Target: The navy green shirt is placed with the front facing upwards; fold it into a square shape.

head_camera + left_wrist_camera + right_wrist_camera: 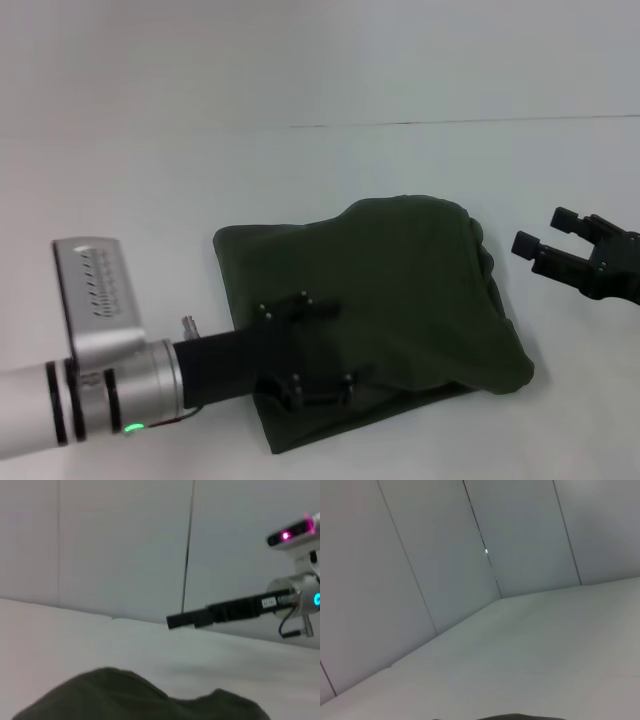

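The navy green shirt [400, 290] lies on the white table [150, 180] as a folded, roughly square bundle with plain green fabric on top and no lettering showing. Its right edge is rounded and puffy. My left gripper [340, 345] moves over the near-left part of the bundle, its two dark fingers spread wide apart above the cloth. My right gripper [542, 232] hovers open just off the shirt's right edge, touching nothing. In the left wrist view the shirt [140, 695] fills the bottom, and the right gripper [175, 621] shows far off.
Bare white tabletop surrounds the shirt on all sides. A pale wall [320, 60] rises behind the table's far edge. The right wrist view shows table [530, 650] and wall panels, with a dark sliver of the shirt at the bottom edge.
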`<state>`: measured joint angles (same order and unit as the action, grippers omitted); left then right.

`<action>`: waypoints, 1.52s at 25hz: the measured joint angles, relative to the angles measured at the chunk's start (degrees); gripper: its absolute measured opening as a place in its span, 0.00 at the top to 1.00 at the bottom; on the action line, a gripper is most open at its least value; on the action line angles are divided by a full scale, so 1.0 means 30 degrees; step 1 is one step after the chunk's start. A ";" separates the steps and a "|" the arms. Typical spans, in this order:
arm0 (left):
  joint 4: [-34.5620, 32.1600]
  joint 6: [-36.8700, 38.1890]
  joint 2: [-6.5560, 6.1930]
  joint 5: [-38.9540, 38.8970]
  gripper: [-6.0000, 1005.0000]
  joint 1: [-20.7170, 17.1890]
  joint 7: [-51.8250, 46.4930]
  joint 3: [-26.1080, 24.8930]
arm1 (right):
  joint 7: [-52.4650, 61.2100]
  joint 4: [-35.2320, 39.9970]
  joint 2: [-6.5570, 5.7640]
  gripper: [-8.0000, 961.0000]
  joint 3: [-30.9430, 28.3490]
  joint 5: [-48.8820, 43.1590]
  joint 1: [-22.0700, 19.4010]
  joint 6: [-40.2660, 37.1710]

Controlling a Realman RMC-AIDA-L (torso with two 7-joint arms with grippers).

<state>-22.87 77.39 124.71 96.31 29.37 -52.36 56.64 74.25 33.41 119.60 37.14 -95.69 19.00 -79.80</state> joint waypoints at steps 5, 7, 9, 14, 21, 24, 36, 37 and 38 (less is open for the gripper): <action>0.0240 -0.1981 -0.0020 0.0028 0.13 0.0086 0.0115 0.1591 | 0.0001 -0.0005 0.0001 0.03 -0.0050 0.0032 -0.0031 -0.0002; 0.0245 -0.2334 -0.0030 0.0093 0.13 0.0021 0.0068 0.1845 | 0.0002 -0.0006 0.0001 0.03 -0.0049 0.0048 -0.0034 -0.0004; 0.0246 -0.2408 -0.0078 0.0148 0.13 -0.0079 0.0019 0.1858 | 0.0004 -0.0005 0.0001 0.03 -0.0049 0.0048 -0.0026 0.0000; -0.0075 -0.2483 -0.0160 0.0466 0.13 -0.0460 -0.0295 0.1852 | 0.0004 -0.0006 0.0001 0.03 -0.0049 0.0035 0.0062 0.0060; -0.1657 -0.2338 -0.0199 0.1489 0.13 -0.1060 -0.2165 0.1752 | 0.0005 -0.0006 -0.0010 0.03 -0.0048 -0.0009 0.0170 0.0147; -0.2171 -0.1825 -0.0231 0.1519 0.13 -0.1181 -0.2985 0.1196 | 0.0005 -0.0005 -0.0025 0.03 -0.0048 0.0040 0.0186 0.0180; -0.5108 0.0239 -0.1617 0.3750 0.13 -0.0391 -1.6593 -0.1649 | 0.0082 0.0060 -0.0037 0.03 -0.0047 0.0022 0.0247 0.0270; -0.5266 0.0362 -0.1738 0.4432 0.13 -0.0209 -1.7722 -0.1818 | 0.0100 0.0079 -0.0045 0.03 -0.0048 0.0016 0.0238 0.0270; -0.5415 0.0429 -0.1833 0.5217 0.13 -0.0015 -1.8884 -0.2032 | 0.0110 0.0089 -0.0048 0.03 -0.0047 0.0010 0.0237 0.0270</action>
<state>-39.11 78.68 119.21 111.96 29.33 -109.02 50.55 74.58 33.68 119.46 37.00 -95.66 19.71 -78.99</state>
